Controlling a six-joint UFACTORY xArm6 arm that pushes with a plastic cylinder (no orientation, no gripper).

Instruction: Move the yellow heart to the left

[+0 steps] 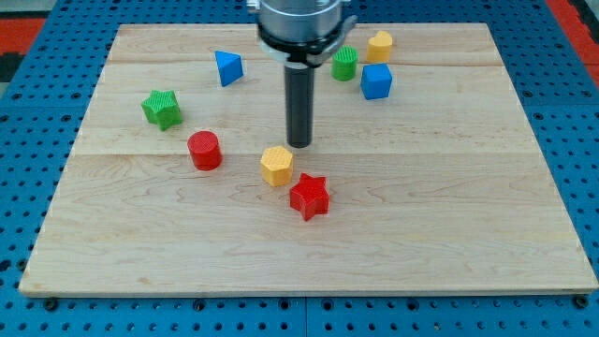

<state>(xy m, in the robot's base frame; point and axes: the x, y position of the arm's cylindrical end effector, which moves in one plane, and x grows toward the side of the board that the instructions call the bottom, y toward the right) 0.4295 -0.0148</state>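
Observation:
Two yellow blocks show. One yellow block [379,44], whose rounded top suggests the heart, sits near the view's top, right of centre, beside a green cylinder [344,64] and above a blue cube [376,81]. The other yellow block [277,166], which looks like a hexagon, lies at the board's centre. My tip [299,145] is just up and to the right of this central yellow block, close to it; I cannot tell whether they touch. The tip is well below and left of the upper yellow block.
A red star [309,196] lies just below and right of the central yellow block. A red cylinder [204,150] is to its left. A green star [162,108] is at the left and a blue triangle [227,67] at the upper left. The wooden board [468,234] lies on a blue pegboard.

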